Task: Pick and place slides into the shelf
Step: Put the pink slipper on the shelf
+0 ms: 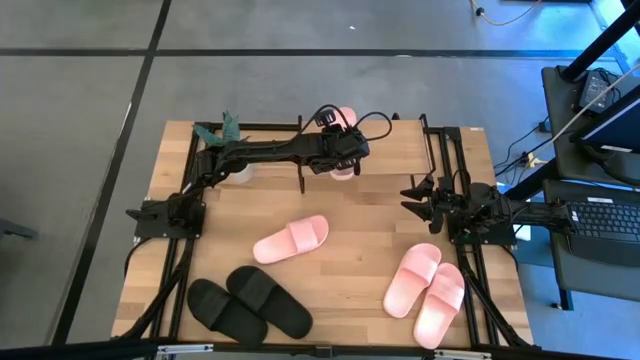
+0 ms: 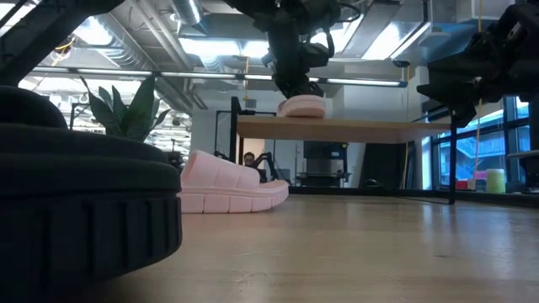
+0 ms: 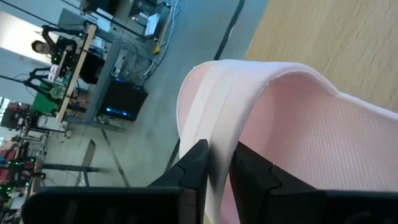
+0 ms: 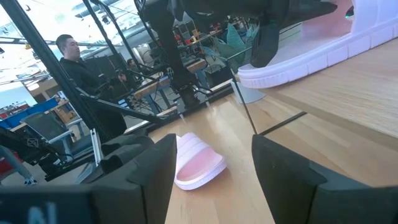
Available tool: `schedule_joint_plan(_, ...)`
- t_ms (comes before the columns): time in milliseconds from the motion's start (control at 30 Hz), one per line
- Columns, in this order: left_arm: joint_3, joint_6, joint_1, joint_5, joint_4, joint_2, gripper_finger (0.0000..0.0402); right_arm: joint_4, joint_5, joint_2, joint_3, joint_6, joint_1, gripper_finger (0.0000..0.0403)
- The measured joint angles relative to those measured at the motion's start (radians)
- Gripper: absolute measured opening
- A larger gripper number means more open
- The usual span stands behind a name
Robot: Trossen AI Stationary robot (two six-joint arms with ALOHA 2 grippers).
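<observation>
One pale pink slide (image 1: 343, 118) sits with its sole on the shelf's light wooden top board (image 1: 395, 150) at the table's far side. My left gripper (image 1: 345, 152) is over it, shut on its strap. In the low view the same slide (image 2: 301, 106) rests on the board (image 2: 354, 129) under the gripper. Another pink slide (image 1: 291, 239) lies mid-table, a pink pair (image 1: 425, 288) near right and a black pair (image 1: 248, 303) near left, all on their soles. My right gripper (image 1: 412, 195) waits open by the table's right edge, touching nothing. My left gripper (image 3: 217, 163) pinches the pink slide's wide strap (image 3: 214, 112) at its edge, one dark finger (image 3: 194, 163) on each side. It comes from above, pointing more sideways than down. The slide stands upright with its sole (image 2: 301, 112) on the shelf's top board.
A green plant (image 1: 226, 127) and a white pot (image 1: 240, 172) stand at the shelf's left end. The black metal frame (image 1: 432, 150) borders the shelf. A black slide (image 2: 76, 210) fills the low view's near left. Bare wood lies between the slides.
</observation>
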Motion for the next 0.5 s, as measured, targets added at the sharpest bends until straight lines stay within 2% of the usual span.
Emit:
schedule_joint_plan(133, 0.000, -0.006, 0.000, 0.003, -0.001, 0.000, 0.0071, 0.000, 0.000, 0.000, 0.000, 0.000, 0.000, 0.0210)
schedule_joint_plan(500, 0.000, -0.008, -0.004, 0.010, -0.003, 0.000, 0.0184, 0.000, 0.000, 0.000, 0.000, 0.000, 0.000, 0.0210)
